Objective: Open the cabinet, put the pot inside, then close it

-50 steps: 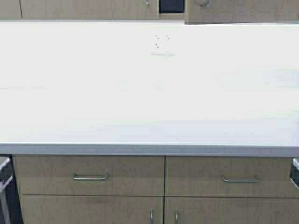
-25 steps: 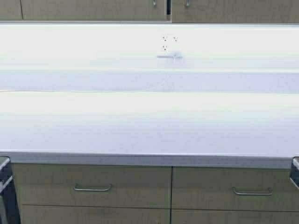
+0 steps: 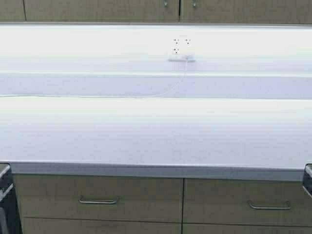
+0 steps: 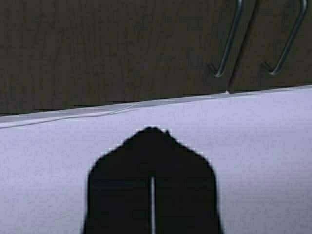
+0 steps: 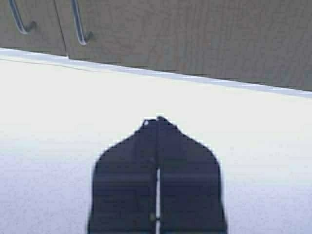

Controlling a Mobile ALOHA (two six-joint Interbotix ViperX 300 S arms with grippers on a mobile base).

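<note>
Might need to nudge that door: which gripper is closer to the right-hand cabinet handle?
Right, probably. The right gripper, shut, is below and slightly right of the right-hand handle; the left gripper, shut, is below and beyond the left-hand handle.

Both grippers' fingers [image 4: 122, 190] [image 5: 126, 185] are matte black, broad, tapering to points.

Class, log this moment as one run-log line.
cabinet: doors closed | pot: not in view | left gripper: shut, empty | right gripper: shut, empty

Cabinet [image 3: 180, 9] cropped above door bottoms
</note>
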